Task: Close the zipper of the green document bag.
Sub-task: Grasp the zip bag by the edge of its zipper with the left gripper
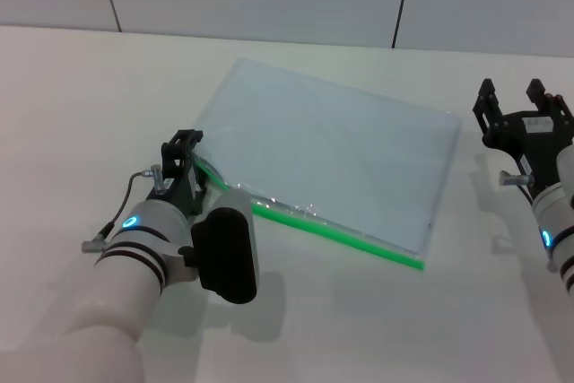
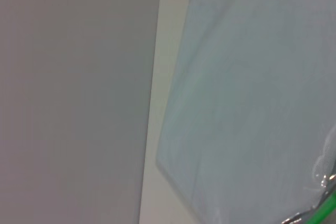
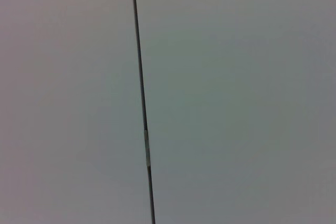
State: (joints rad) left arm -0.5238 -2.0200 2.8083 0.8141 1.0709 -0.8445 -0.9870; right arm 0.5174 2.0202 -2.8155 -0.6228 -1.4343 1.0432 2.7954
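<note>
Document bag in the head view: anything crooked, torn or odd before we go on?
No damage shows. The green document bag lies flat but skewed on the table. Along the zipper, the plastic looks crinkled near the left hand, which sits at that end. The right hand hovers open, clear of the bag.

The left claw hides the near-left end of the zipper.

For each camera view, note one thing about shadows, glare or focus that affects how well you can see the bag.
Head view: soft shadows lie beside the green document bag and both arms; the zipper reads clearly. Left wrist view: the bag fills the right half of the frame, soft-focused, with small glints near the green edge. Right wrist view: only the wall, no bag.
</note>
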